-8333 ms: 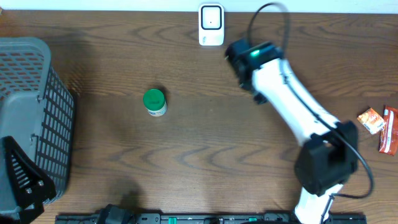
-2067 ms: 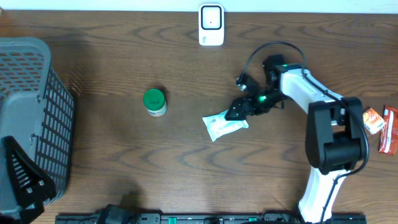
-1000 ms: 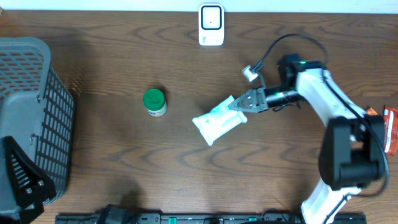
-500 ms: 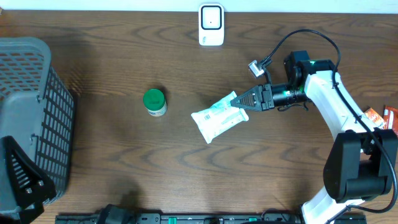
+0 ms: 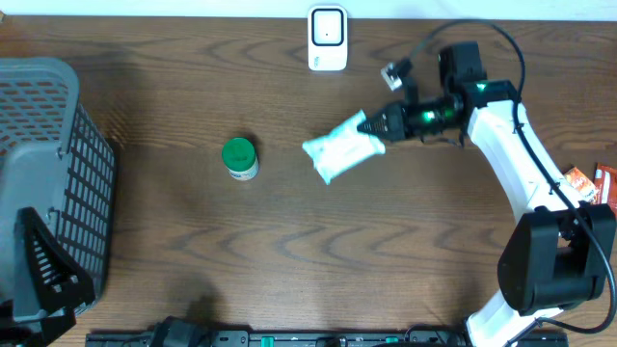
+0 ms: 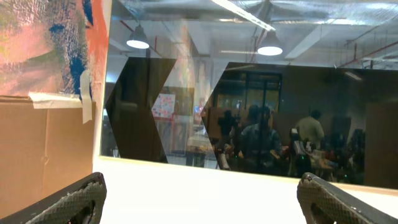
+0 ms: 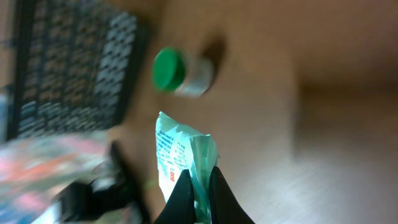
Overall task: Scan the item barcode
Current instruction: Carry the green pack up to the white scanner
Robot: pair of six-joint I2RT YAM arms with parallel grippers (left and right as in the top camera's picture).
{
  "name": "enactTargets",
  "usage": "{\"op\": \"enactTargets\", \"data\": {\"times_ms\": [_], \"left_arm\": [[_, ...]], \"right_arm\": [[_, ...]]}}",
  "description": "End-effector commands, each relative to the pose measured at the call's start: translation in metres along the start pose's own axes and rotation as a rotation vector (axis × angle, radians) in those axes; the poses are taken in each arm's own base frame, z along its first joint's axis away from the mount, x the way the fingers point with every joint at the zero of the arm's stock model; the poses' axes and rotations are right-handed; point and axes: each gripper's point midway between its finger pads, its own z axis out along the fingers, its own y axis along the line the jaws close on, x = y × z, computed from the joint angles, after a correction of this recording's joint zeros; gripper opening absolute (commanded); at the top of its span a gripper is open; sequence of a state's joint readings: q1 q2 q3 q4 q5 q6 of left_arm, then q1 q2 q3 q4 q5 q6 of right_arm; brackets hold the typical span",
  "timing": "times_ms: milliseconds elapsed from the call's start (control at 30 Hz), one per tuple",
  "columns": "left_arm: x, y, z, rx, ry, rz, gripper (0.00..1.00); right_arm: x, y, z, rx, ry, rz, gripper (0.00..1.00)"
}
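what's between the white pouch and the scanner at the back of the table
Only bare tabletop lies between the pouch and the scanner; the overhead view shows this.

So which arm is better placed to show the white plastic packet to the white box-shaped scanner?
Right. The right gripper is shut on the packet, near the scanner; the left gripper is open and empty, far from both.
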State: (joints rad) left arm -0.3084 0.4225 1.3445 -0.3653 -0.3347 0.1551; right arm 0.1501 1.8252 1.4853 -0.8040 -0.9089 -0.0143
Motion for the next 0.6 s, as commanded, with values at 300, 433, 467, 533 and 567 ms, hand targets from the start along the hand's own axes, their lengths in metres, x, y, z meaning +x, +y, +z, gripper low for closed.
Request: {"op": "enactTargets", "data": {"times_ms": [300,433,467,533,567], "left_arm": [[-0.002,0.0,-0.002,0.004,-0.006,0.005,0.98],[-0.001,0.0,-0.002,0.004,-0.005,0.005,0.98],[-0.001,0.0,-0.002,0.004,-0.005,0.006,0.98],[0.001,0.0,-0.002,0.005,0.005,0.009,0.98],[0.002,0.0,-0.002,0.005,0.008,0.011,0.98]], "right_arm": [[-0.137,-0.026,-0.046,0.729,-0.463,-0.296,0.01],[-0.168,-0.031,-0.057,0.852,-0.59,-0.382,0.01],[-0.175,-0.033,-0.059,0.883,-0.615,-0.402,0.02],[-0.187,-0.041,-0.061,0.943,-0.659,-0.438,0.02],[-0.192,-0.043,-0.062,0.969,-0.676,-0.462,0.02]]}}
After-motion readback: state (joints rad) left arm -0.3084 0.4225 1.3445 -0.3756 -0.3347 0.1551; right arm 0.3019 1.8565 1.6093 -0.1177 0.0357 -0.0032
